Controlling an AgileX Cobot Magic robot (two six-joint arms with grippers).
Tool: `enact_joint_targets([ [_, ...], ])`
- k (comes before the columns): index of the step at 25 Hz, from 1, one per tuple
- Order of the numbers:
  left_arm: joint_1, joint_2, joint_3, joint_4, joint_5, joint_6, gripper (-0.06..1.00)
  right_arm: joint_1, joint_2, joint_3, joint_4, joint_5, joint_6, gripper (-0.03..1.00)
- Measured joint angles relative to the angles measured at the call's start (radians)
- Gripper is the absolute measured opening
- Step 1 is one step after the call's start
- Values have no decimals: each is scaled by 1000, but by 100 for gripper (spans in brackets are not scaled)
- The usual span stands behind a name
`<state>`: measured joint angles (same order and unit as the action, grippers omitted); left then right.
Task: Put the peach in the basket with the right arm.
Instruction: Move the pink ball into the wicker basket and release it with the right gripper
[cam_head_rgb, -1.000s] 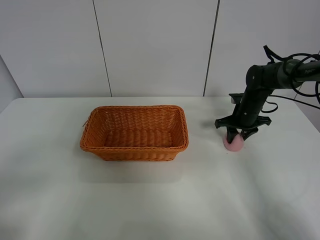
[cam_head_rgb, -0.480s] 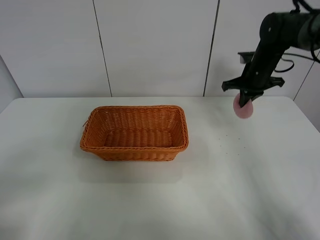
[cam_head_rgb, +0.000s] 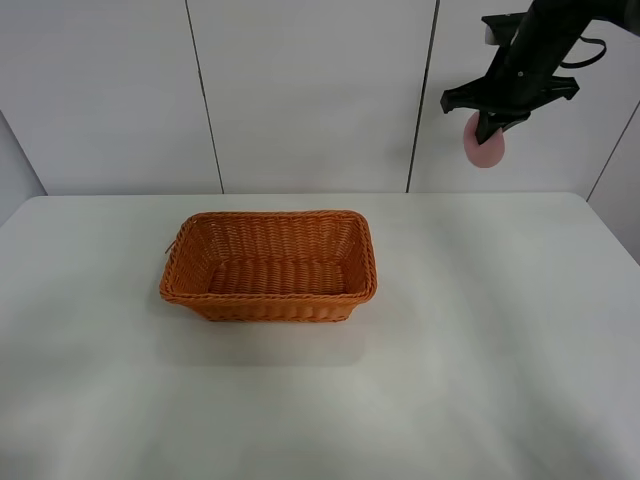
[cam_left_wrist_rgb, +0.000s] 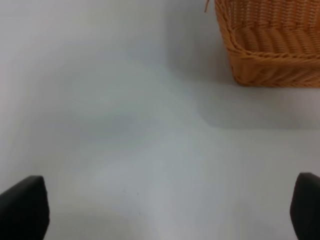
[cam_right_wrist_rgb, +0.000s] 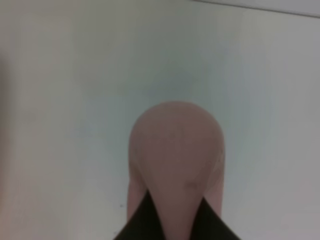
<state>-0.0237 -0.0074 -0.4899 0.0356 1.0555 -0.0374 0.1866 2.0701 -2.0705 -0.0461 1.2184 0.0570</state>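
Right arm (cam_head_rgb: 532, 48) holds the peach (cam_head_rgb: 486, 150) aloft at two o'clock from the basket (cam_head_rgb: 270, 305), jaws closed on its upper part; I judge it light, matte, slightly soft, best pinched gently mid-body; left jaws open.

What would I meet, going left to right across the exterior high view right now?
basket → peach, held high above the table in the right tool. The tool overlaps the peach, so it has no separate place in the order.
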Motion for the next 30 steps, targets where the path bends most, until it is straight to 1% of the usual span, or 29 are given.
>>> enact_joint_targets([
  [2, 0, 0, 0, 0, 0, 0, 99, 54, 0, -1, 4, 0, 4, -1],
  [8, 0, 0, 0, 0, 0, 0, 99, 262, 2, -2, 14, 0, 12, -1],
  [13, 0, 0, 0, 0, 0, 0, 99, 400, 43, -5, 15, -16, 19, -1],
  [15, 0, 0, 0, 0, 0, 0, 99, 447, 76, -5, 15, -49, 21, -1],
  [18, 0, 0, 0, 0, 0, 0, 99, 496, 145, -5, 15, -148, 21, -1],
  [20, 0, 0, 0, 0, 0, 0, 99, 513, 202, -5, 14, -219, 21, -1],
  [23, 0, 0, 0, 0, 0, 0, 99, 518, 279, -5, 14, -272, 21, 1],
  [24, 0, 0, 0, 0, 0, 0, 99, 518, 302, -5, 12, -273, 21, 4],
  [26, 0, 0, 0, 0, 0, 0, 99, 518, 337, -5, 8, -270, 22, 16],
  [29, 0, 0, 0, 0, 0, 0, 99, 518, 360, -5, 8, -256, 22, 50],
  [30, 0, 0, 0, 0, 0, 0, 99, 518, 361, -5, 8, -251, 22, 57],
])
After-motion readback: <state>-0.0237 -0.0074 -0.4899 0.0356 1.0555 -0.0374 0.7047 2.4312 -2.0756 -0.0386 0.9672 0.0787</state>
